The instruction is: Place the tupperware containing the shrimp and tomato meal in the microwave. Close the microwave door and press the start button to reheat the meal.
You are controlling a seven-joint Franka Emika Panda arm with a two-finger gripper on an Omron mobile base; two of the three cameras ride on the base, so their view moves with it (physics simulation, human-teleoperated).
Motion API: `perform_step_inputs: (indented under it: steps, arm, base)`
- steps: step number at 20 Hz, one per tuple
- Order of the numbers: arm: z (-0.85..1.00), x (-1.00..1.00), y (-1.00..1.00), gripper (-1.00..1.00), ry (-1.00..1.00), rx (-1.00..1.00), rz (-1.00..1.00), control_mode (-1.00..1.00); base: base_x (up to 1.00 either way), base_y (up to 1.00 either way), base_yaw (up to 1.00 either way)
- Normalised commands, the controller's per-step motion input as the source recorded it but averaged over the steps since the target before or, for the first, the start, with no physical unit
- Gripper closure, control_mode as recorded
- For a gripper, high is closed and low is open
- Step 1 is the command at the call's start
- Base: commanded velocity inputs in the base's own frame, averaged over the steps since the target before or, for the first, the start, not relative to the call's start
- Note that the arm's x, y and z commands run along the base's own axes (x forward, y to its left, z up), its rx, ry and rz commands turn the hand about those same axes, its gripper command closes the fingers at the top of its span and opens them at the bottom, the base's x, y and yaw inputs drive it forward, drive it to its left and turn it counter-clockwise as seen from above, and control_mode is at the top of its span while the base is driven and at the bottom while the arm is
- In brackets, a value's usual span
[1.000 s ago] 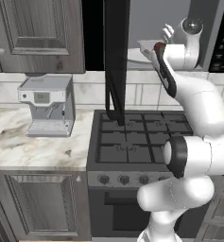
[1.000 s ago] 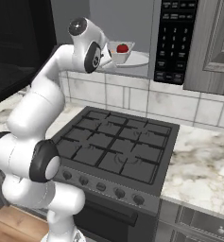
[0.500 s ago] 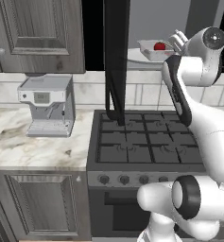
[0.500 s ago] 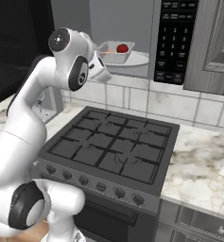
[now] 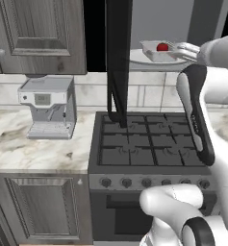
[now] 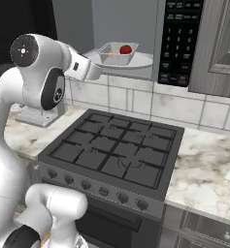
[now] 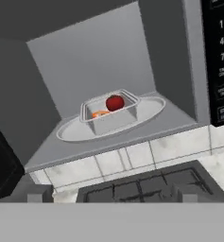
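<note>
The container [image 7: 111, 113] of tomato and shrimp sits inside the microwave [image 7: 99, 71]. The gripper [image 7: 113, 194] is released, empty. Door [image 5: 118, 57] closing and start remain.

A black gas stove [image 5: 149, 144] with dark grates sits set into a marbled counter [image 5: 33, 149], a row of round knobs [image 6: 104, 191] running along its front above the oven door [image 6: 111, 220]. On the counter to the stove's left stands a silver coffee machine [image 5: 45, 108] — close against the pale tiled backsplash [image 6: 136, 101], just beside the stove's edge. Grey panelled cabinets frame the scene — an upper cabinet [image 5: 36, 33] above the coffee machine, a lower cabinet [image 5: 38, 206] under the counter, and another upper door [image 6: 221, 48] at the far right.
</note>
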Motion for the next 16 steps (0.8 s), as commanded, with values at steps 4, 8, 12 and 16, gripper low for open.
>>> perform_step_inputs:
  steps: [4,8,12,16]
  arm:
    - [0.03,-1.00,0.04,-1.00,-0.11,-0.45,0.18,-1.00]
    - [0.13,-0.99,0.21,-1.00,-0.02,-0.49,0.09,-1.00]
    - [0.19,-0.75,0.71,-1.00,0.11,-0.63,0.06,-1.00]
    - [0.06,-0.66,0.74,-1.00,0.01,-0.59,0.07,-1.00]
  base:
    - [0.00,0.00,0.00]
    - [0.00,0.00,0.00]
    - [0.00,0.00,0.00]
    - [0.00,0.00,0.00]
